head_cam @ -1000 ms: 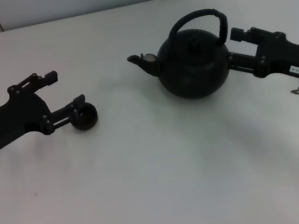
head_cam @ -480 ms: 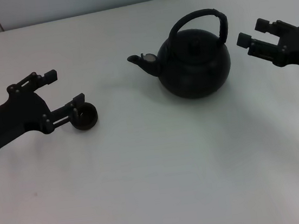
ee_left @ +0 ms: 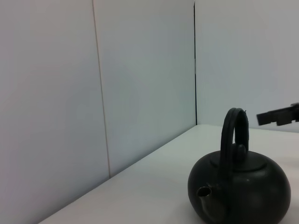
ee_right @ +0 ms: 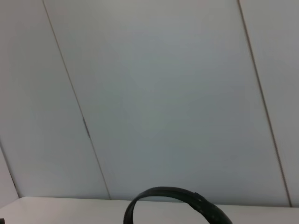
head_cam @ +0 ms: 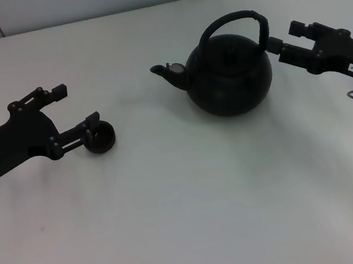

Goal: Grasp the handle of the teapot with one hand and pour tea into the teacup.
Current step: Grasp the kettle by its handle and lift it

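Two end effectors flank your work on the white tabletop (head_cam: 192, 207). The round matte black teapot (head_cam: 229, 80) stands upright right of centre, its short spout (head_cam: 168, 72) pointing toward the robot's left and its arched black handle (head_cam: 235, 23) running spout-to-back. Your right end effector (head_cam: 286, 42) is spread wide just beside the handle's rear, gripping nothing. Your left end effector (head_cam: 75, 107) is also wide, its near finger hovering above the tiny dark bowl-shaped teacup (head_cam: 100, 138). You cannot tell what is in either vessel.
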Robot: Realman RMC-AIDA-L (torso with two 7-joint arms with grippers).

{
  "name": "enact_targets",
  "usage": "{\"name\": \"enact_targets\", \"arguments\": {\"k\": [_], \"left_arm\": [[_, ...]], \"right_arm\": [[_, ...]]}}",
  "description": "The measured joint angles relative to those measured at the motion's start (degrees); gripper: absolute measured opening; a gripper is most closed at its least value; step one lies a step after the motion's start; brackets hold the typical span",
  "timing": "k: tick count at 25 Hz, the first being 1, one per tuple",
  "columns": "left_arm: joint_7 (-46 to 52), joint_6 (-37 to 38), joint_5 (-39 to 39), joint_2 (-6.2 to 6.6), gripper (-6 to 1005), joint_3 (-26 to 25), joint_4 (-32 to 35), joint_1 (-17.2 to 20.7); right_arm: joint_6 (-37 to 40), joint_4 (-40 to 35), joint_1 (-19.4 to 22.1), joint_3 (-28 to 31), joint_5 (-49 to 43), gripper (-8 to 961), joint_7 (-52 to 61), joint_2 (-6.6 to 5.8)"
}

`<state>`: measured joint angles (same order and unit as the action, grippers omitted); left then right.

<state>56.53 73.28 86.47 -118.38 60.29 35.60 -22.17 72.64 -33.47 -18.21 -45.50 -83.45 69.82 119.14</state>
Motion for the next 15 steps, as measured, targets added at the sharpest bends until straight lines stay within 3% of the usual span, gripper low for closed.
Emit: {"name": "enact_targets", "arguments": {"k": [15], "left_arm": [[0.1,0.3,-0.1,0.00,808,-0.1,0.1,0.4]], "right_arm": [[-5.4,3.8,-3.1,0.4,0.3,753,-0.1,0.06]]}}
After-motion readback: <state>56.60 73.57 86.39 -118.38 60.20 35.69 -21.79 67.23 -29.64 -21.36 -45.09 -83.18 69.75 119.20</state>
